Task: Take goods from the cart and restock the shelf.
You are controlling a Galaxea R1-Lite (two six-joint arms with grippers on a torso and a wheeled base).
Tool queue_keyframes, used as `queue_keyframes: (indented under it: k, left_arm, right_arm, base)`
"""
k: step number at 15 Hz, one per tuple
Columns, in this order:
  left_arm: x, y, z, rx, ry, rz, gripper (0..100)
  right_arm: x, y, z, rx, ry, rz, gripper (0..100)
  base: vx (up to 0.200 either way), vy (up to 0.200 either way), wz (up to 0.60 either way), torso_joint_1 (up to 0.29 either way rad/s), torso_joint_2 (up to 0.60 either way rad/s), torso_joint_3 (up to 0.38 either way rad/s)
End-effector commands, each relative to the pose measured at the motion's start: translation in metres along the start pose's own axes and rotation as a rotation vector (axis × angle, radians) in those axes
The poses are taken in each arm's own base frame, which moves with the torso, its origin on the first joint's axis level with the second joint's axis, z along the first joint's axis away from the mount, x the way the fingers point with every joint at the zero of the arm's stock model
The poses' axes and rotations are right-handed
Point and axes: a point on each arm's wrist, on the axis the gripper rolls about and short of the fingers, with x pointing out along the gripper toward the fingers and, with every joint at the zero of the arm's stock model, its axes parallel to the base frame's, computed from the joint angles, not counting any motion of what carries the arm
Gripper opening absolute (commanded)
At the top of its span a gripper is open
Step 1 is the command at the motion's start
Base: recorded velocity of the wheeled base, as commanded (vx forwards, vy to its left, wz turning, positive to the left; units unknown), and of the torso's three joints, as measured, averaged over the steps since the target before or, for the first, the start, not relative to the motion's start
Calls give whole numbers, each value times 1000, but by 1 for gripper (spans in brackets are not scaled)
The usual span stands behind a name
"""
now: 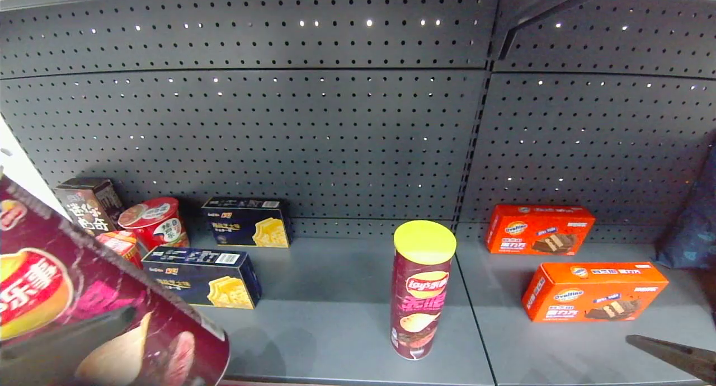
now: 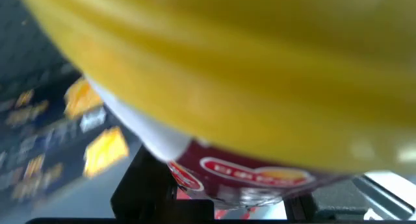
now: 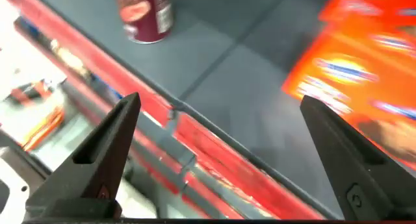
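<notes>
Left holds a chips can [image 1: 112,296] at the shelf [image 1: 335,319] front; right wide.
I see the left gripper [image 2: 240,195] clamped on the tilted can, near the blue boxes [image 1: 204,277]. A second can [image 1: 422,291] stands upright mid-shelf. The right gripper [image 3: 220,100], spread wide and holding nothing, hangs over the shelf's front lip near the orange boxes [image 1: 593,291].

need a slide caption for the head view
Maroon crisp tube held at the left of a grey metal shelf where a yellow-lidded tube stands upright
</notes>
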Motion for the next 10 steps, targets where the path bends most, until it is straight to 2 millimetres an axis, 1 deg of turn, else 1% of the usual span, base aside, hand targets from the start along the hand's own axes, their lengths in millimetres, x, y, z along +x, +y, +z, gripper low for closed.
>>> queue_keyframes:
  k: [1, 3, 4, 7, 8, 9, 10]
  left_arm:
    - [49, 20, -8, -50, 94, -91, 0]
    - [67, 26, -13, -64, 125, -141, 0]
    - [72, 29, -14, -66, 132, -141, 0]
    - [105, 47, -18, -77, 133, -193, 0]
    - [110, 50, -18, -78, 132, -206, 0]
    - [127, 59, -19, -84, 142, -215, 0]
    - [142, 67, -22, -80, 155, -220, 0]
  right_arm:
    - [-37, -4, -9, 21, -141, -78, 100]
    - [-49, -4, -27, 34, -130, -135, 100]
    - [-53, -4, -33, 38, -129, -150, 100]
    - [-75, 2, -70, 54, -152, -228, 100]
    - [-78, 4, -74, 56, -149, -239, 100]
    - [-85, 5, -75, 64, -147, -262, 100]
    - [-86, 6, -76, 68, -157, -279, 100]
  base:
    - [0, 0, 0, 0, 0, 0]
    - [0, 0, 0, 0, 0, 0]
    - [0, 0, 0, 0, 0, 0]
    - [0, 0, 0, 0, 0, 0]
    - [0, 0, 0, 0, 0, 0]
    - [0, 0, 0, 0, 0, 0]
    - [0, 0, 0, 0, 0, 0]
